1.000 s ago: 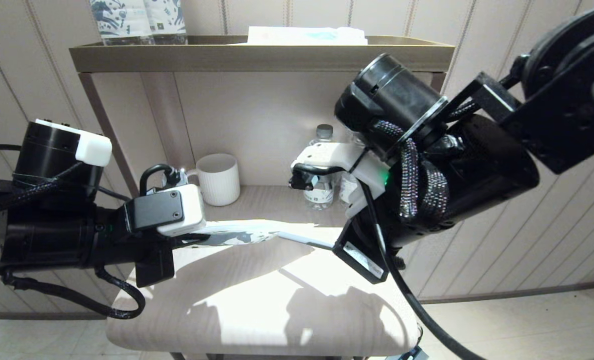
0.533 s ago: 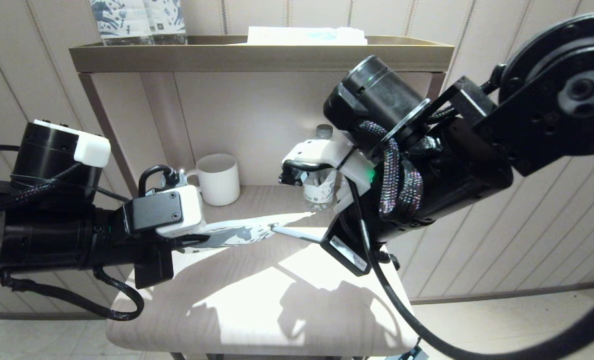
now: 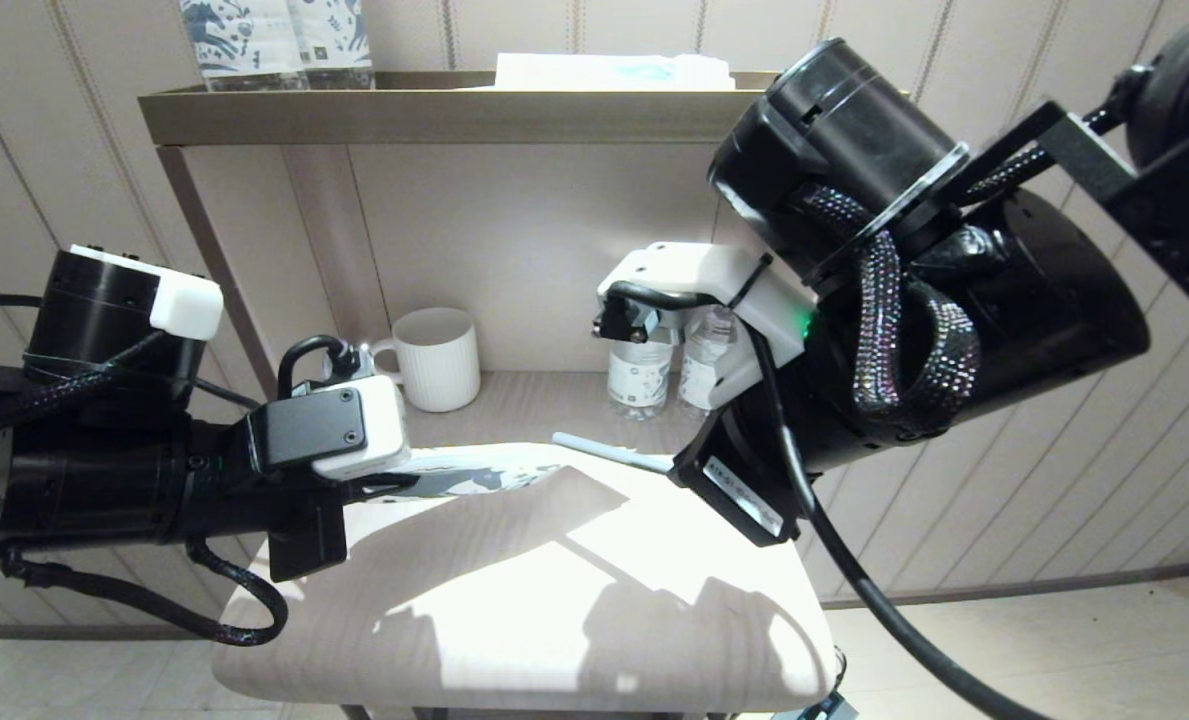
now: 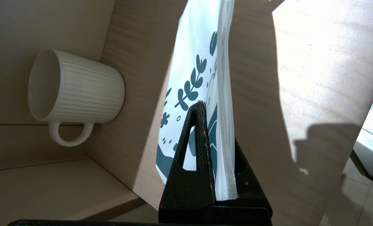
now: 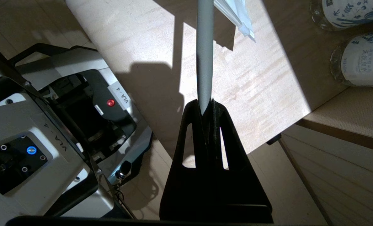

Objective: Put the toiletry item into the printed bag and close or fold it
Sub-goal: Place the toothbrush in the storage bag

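While the head view is showing the toothbrush (image 3: 609, 455) hanging above the middle of the table, just short of the printed bag (image 3: 474, 472), the left gripper (image 4: 219, 175) is pinching that limp pouch by its end. The right gripper (image 5: 209, 108) is clamping the light, stiff, probably slippery handle at its tail, a sensible hold.

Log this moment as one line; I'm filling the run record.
left gripper: shut on printed bag, held above table | right gripper: shut on toothbrush | toothbrush: outside bag, near its end
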Controlling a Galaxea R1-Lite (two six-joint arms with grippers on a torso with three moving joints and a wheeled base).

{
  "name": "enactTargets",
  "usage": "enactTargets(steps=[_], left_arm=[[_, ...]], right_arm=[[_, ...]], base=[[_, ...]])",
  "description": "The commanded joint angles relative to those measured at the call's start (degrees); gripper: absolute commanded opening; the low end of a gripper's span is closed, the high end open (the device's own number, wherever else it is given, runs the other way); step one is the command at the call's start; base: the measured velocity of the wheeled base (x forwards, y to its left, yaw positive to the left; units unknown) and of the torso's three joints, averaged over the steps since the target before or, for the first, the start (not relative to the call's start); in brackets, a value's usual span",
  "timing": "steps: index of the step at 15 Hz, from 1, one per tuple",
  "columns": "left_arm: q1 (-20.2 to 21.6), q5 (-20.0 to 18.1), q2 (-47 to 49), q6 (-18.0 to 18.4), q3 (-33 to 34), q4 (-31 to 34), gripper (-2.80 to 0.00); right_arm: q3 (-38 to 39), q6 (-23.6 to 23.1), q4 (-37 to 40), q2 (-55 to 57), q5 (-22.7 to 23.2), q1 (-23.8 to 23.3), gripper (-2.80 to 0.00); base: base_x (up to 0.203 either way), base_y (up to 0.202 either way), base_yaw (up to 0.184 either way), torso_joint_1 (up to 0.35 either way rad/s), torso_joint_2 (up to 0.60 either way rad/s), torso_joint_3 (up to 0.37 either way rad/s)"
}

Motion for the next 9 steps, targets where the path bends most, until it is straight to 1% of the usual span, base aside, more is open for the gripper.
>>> enactTargets(steps=[1,7,9], left_arm=[[0.0,-0.08,0.07,0.26,0.12,-0.07,-2.8],[0.0,-0.17,0.09,0.26,0.21,0.01,-2.8],[0.0,-0.08,0.11,0.26,0.3,0.02,-2.8]], right_arm=[[0.51,-0.01,0.31,0.12,-0.01,0.01,-2.8],[5.16,0.33,0.22,-1.6,-0.01,2.09,-2.8],[5.92,0.34,0.03,-1.28,-0.01,2.12,-2.8]], base=[[0.0,0.0,0.0,0.0,0.0,0.0],[0.0,0.0,0.0,0.0,0.0,0.0],[0.0,0.0,0.0,0.0,0.0,0.0]])
